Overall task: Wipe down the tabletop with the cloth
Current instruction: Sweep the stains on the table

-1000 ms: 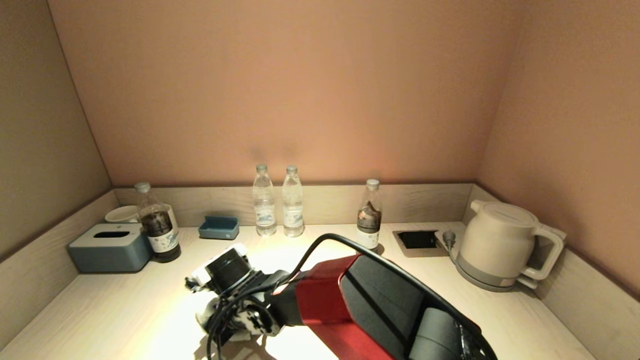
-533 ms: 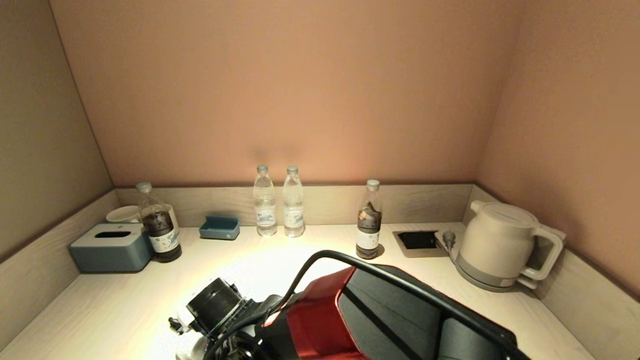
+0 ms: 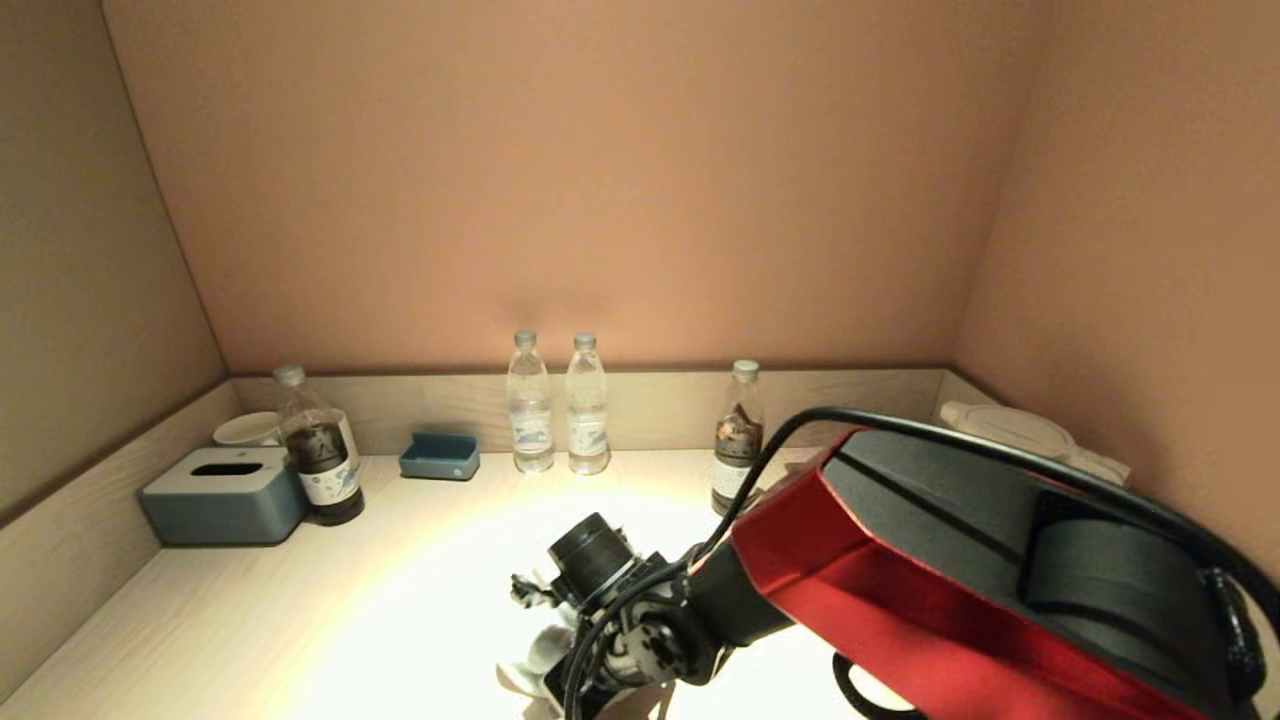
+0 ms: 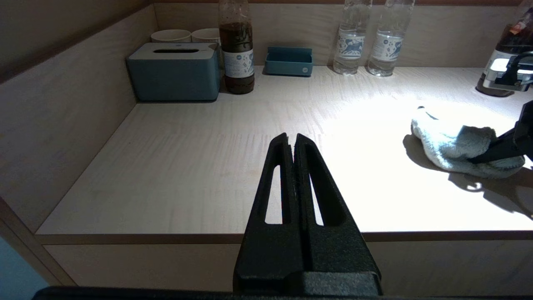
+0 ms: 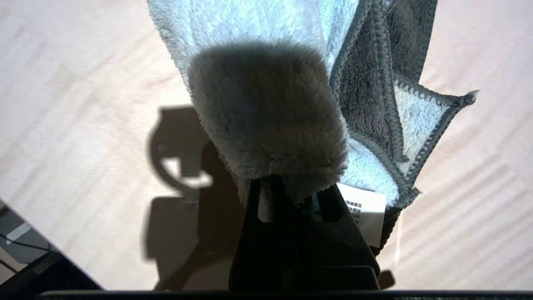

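Right gripper (image 5: 287,187) is clamped on a fold of the cloth (image 5: 270,108), pressing it flat on the tabletop (image 4: 208,158). The cloth is pale blue, fluffy, with a dark stitched edge and a white label showing beside the fingers. In the head view the cloth (image 3: 535,665) sits near the front edge of the tabletop, roughly centre, mostly hidden under the right arm's wrist. From the left wrist view it lies bunched (image 4: 458,146) on the brightly lit patch, with the right fingers coming in from the side.

Left gripper (image 4: 295,143) is parked off the front edge of the tabletop, its two fingers pressed together, holding nothing.

Step in hand: a wiping stroke, mid-task by the look of it. The cloth is down and in contact with the surface, so the grasp is done.

Next move likely calls for dragging the cloth across the unwiped surface while keeping downward pressure and the pinch firm, so the bunched fabric does not slip out. Open wood lies toward the robot's left.

Keep clear of things along the back: tissue box (image 3: 222,494), dark bottle (image 3: 318,450), blue tray (image 3: 439,455), two clear water bottles (image 3: 557,410), another dark bottle (image 3: 735,435) near the right arm, kettle (image 3: 1010,425) partly hidden behind it.
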Available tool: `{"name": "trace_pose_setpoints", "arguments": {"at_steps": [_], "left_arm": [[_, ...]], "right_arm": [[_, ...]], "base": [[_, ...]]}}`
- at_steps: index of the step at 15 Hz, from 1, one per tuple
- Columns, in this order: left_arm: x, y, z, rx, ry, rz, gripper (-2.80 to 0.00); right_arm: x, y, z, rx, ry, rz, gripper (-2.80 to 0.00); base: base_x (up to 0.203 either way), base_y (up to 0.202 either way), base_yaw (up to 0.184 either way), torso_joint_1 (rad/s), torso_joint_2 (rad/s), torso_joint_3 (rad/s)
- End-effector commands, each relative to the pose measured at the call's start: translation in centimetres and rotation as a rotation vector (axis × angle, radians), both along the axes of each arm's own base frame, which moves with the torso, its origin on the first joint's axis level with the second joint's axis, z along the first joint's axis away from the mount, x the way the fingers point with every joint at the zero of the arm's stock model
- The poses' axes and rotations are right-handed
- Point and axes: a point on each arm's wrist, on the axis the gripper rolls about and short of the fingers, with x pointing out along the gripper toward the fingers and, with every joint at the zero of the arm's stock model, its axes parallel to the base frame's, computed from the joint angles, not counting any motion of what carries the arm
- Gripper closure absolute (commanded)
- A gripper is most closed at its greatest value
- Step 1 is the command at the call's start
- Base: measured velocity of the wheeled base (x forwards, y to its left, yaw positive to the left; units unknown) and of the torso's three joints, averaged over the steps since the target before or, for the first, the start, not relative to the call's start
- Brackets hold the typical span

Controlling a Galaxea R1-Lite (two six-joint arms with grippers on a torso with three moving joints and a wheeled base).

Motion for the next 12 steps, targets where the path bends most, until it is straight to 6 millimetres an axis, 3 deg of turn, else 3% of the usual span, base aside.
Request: {"name": "trace_pose_setpoints", "arguments": {"at_steps": [1,6,10,12], "left_arm": [[0.0,0.0,0.0,0.000,0.000,0.000,0.00],[0.0,0.0,0.0,0.000,0.000,0.000,0.00],[0.0,0.0,0.0,0.000,0.000,0.000,0.00],[0.0,0.0,0.0,0.000,0.000,0.000,0.00]], "right_arm": [[1.7,-1.6,0.6,0.034,-0.037,-0.055,0.00],[6.6,-7.2,0.2,0.030,-0.046,-0.222,0.00],[8.3,-9.7,0.1,0.025,-0.050,-0.286,0.00],[9.3,-12.4,-0.2,0.015,-0.039,-0.356,0.00]], "base": [[0.000,0.000,0.000,0.000,0.00,0.000],[0.000,0.000,0.000,0.000,0.00,0.000],[0.000,0.000,0.000,0.000,0.00,0.000],[0.000,0.000,0.000,0.000,0.00,0.000]]}}
